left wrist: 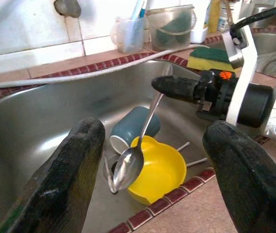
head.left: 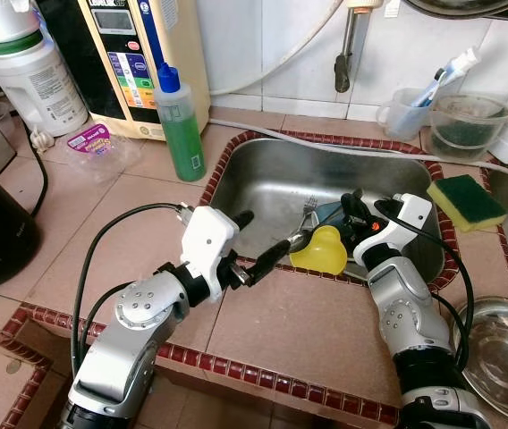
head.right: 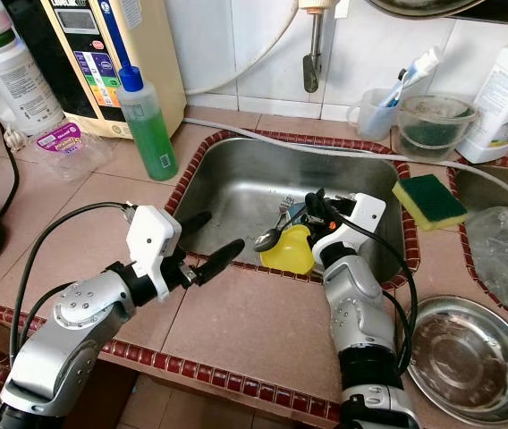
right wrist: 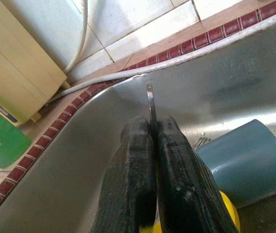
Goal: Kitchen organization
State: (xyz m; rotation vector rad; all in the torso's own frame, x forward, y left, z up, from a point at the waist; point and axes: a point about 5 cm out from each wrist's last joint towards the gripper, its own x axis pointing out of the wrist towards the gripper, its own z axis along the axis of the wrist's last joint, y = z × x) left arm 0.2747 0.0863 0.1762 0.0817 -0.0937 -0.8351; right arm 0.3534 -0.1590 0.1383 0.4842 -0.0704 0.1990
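Tiled worktop (head.left: 290, 322) in front, both arms reaching over it toward the sink (head.left: 263, 179): left end effector (head.left: 256, 248) spread and empty at the near rim, right end effector (head.right: 312, 207) pressed together, pinching a spoon (left wrist: 130, 162) by its handle. Spoon bowl hangs low over the yellow bowl (left wrist: 160, 170), a blue-grey cup (left wrist: 135, 127) on its side just behind. Risk as I judge it: thin handle, narrow pinch, so the spoon may swivel or slip and clatter back into the dishes; the wide-set left fingers could knock it during a handover.
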